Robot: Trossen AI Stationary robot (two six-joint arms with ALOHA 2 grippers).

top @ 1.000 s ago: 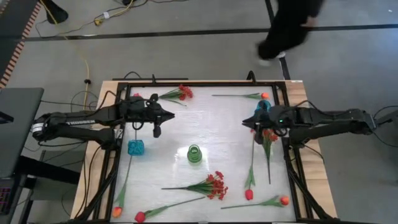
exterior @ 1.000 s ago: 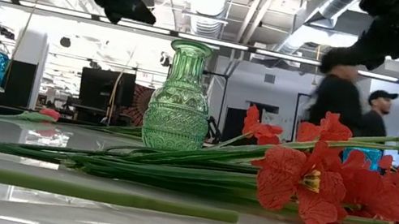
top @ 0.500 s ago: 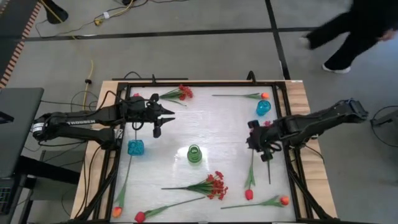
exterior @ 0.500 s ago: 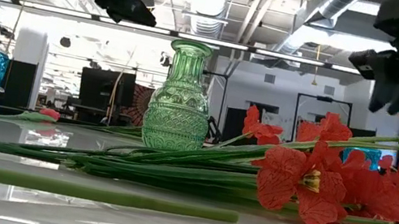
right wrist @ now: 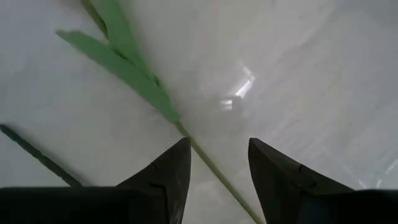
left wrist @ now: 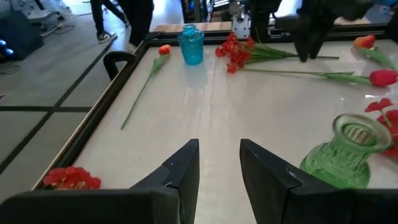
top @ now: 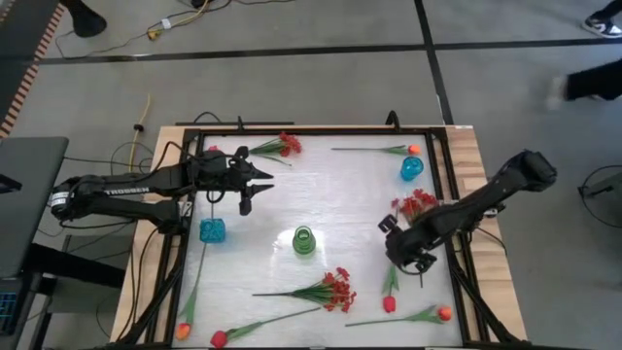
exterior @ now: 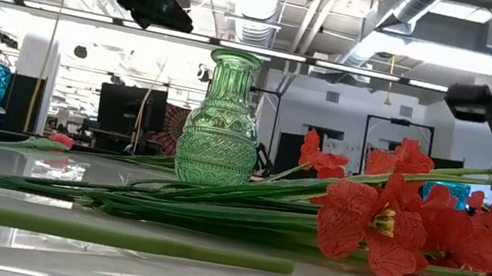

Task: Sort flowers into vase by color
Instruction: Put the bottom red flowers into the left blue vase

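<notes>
Right gripper [top: 406,251], fingers parted, empty, low over red tulip [top: 389,303] stem.
Stem runs lengthwise down the table [top: 350,194], bloom at near end; left gripper [top: 255,185] parted, empty.

Left arm [top: 117,188], left of the high view: white lettering along the dark link, apparently "TROSSEN", small and hard to make out.
Right arm [top: 486,204]: no lettering legible.
Vases, flowers, table: no text, labels or numbers readable.
Room behind, low view: no signs legible.
</notes>
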